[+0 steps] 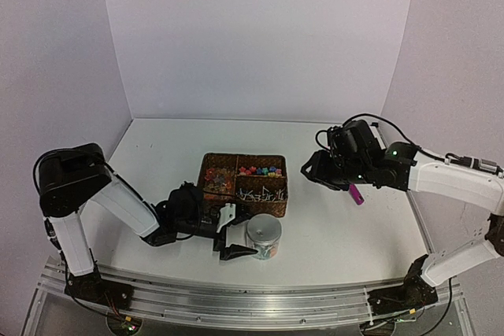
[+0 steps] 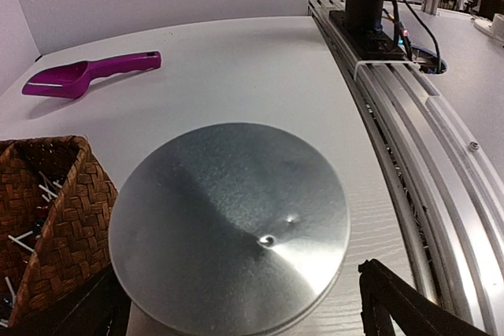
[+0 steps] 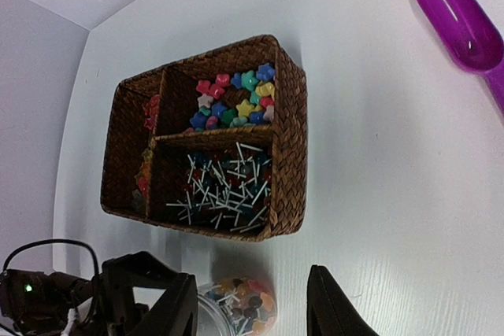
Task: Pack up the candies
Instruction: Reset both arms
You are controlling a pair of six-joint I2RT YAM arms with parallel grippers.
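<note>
1. Silvery and shut: straddling the lid (image 2: 228, 230) of the jar (image 1: 264, 243) with the left gripper (image 1: 240, 238) splayed open, clasping nothing; risking a skid or a tipped jar by closing off-centre.
2. Risking scattered candies (image 3: 246, 298) from inside that jar by the near edge; holding more in the wicker basket (image 1: 284, 190) mid-table.
3. Hovering the right gripper (image 3: 252, 277) toward the right edge, released and empty, near the magenta scoop (image 1: 356, 193) lying flat.
4. Blocking any filling with that lid; crowding the jar just beside the basket's near wall.
</note>
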